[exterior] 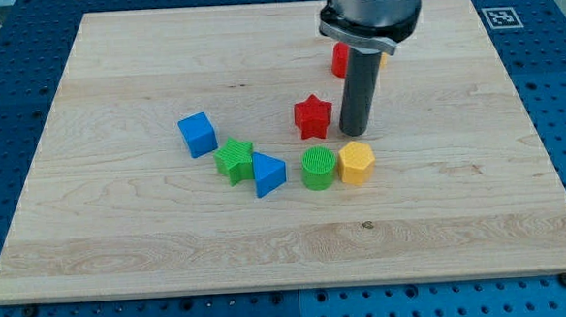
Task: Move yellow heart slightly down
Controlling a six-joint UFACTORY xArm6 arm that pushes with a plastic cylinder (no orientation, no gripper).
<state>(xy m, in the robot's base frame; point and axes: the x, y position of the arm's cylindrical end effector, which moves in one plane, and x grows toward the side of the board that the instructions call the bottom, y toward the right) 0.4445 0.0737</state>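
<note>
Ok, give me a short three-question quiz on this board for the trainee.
1. True or false: my tip touches the blue cube.
2. Which block lies closest to my tip, on the view's left of it? A) red star B) green star C) blue triangle
3. Fill in: the block right next to the green cylinder, on the view's right of it, is coloured ____.

Key:
1. False; the cube is far off to the view's left.
2. A.
3. Yellow: the yellow block.
</note>
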